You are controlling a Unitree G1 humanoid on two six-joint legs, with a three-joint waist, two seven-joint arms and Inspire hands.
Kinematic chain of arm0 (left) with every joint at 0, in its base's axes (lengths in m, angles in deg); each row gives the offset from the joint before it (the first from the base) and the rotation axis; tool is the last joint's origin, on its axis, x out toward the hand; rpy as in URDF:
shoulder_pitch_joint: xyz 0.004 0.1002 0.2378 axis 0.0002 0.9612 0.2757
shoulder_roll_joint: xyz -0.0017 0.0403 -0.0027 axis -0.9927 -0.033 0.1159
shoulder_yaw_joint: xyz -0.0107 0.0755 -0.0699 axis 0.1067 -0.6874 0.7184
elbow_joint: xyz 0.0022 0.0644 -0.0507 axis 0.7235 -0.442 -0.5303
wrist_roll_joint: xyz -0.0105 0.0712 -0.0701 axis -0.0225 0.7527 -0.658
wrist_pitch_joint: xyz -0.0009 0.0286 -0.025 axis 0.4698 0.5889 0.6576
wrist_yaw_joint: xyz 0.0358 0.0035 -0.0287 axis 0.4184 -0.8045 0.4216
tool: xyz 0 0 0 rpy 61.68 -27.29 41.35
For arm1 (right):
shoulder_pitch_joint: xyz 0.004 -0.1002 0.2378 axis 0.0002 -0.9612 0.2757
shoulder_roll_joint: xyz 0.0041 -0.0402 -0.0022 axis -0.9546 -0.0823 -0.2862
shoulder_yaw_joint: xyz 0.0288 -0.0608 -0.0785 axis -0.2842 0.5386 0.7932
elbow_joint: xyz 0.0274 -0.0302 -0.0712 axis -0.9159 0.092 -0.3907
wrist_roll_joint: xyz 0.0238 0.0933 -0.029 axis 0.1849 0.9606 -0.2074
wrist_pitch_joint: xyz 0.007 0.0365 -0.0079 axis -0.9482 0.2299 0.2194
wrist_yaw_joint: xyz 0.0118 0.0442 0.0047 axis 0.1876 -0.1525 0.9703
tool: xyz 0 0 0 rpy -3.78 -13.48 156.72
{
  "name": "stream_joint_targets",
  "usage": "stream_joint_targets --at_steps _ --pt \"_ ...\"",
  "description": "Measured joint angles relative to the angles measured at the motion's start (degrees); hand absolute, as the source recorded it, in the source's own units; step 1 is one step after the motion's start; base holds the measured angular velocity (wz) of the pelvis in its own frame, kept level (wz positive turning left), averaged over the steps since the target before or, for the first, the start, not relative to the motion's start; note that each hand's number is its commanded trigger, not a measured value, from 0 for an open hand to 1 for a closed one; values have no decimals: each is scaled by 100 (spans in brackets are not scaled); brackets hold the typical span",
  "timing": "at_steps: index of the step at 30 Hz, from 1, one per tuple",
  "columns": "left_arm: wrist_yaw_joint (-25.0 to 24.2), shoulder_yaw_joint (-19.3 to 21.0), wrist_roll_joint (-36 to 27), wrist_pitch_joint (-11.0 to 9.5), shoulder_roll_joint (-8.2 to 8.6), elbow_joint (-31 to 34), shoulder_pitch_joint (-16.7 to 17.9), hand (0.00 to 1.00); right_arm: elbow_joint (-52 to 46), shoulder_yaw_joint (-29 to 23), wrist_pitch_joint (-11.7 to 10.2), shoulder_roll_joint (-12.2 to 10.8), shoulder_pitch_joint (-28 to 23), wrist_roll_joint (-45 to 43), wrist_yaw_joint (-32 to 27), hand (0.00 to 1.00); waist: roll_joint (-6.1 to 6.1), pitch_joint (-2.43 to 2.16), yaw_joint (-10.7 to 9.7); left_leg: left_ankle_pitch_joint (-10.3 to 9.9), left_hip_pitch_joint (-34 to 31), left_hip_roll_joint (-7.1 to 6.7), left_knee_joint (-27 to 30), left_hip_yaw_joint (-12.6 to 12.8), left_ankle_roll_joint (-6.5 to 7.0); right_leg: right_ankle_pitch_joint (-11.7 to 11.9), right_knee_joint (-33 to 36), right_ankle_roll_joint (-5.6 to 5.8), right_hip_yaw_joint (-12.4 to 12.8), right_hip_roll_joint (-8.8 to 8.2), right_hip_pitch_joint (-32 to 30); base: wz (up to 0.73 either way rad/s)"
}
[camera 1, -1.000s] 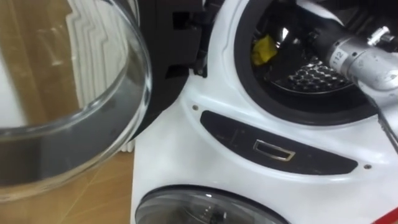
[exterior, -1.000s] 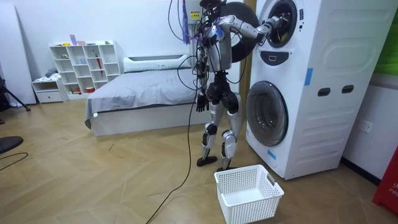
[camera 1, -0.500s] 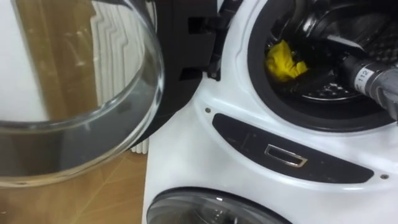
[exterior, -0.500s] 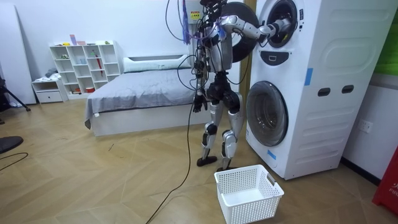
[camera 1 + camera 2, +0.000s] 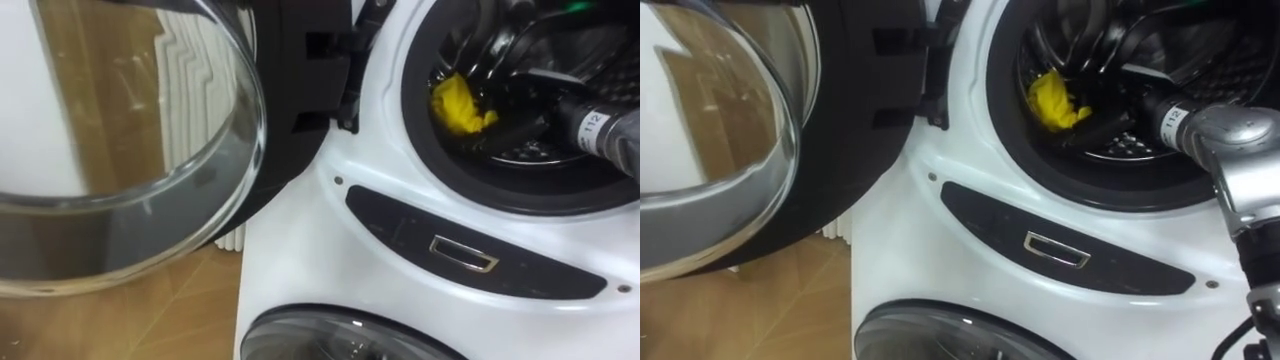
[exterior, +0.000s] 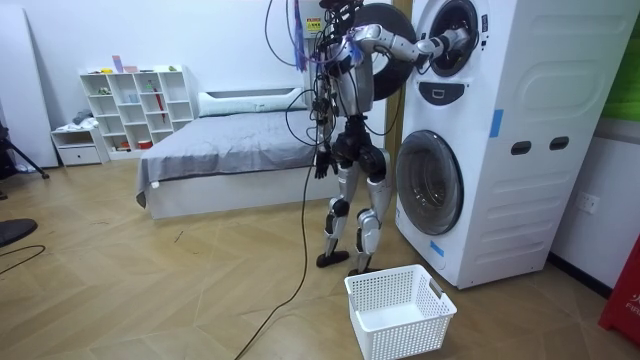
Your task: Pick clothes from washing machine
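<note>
A yellow cloth (image 5: pixel 458 100) lies inside the upper washing machine's drum (image 5: pixel 530 150), near the left of the round opening. My right hand (image 5: pixel 508 124) is reached into the drum, its dark shape just right of and under the cloth, touching or very close to it. Its grip is hidden in the dark drum. The room view has my right arm stretched up into the upper machine (image 6: pixel 445 40) and my left hand (image 6: pixel 319 160) hanging by my hip. I stand right in front of the stacked machines.
The upper machine's glass door (image 5: pixel 130 150) hangs open to my left. Below is a dark control panel (image 5: pixel 470 255) and the lower machine's round door (image 6: pixel 424 182). A white laundry basket (image 6: pixel 400 310) sits on the floor by my feet. A bed (image 6: pixel 230 150) stands behind.
The eye view has shifted a little, so the camera moved. My right forearm sits lower in the opening than a second ago, and more of the yellow cloth shows beside the hand.
</note>
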Motion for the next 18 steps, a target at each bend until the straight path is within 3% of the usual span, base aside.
stream_joint_targets --at_steps 9,16,18 --pt "-8 -103 -145 -3 -10 12 4 0 -37 -2 -7 -27 1 -124 -51 100 70 28 20 0 97 2 -33 2 1 -1 5 1 9 8 81 0" --pt "-11 -353 -261 -138 -32 -46 38 0 -313 47 -10 -36 -12 -2 -204 100 21 68 -19 4 85 -2 -67 62 -7 -3 6 -1 112 33 25 -5" --pt "21 -347 -247 -200 -27 -68 46 0 -521 48 -8 -35 -63 50 -268 100 -35 44 -18 6 78 1 -95 119 -9 -6 17 -5 186 49 -24 -21"
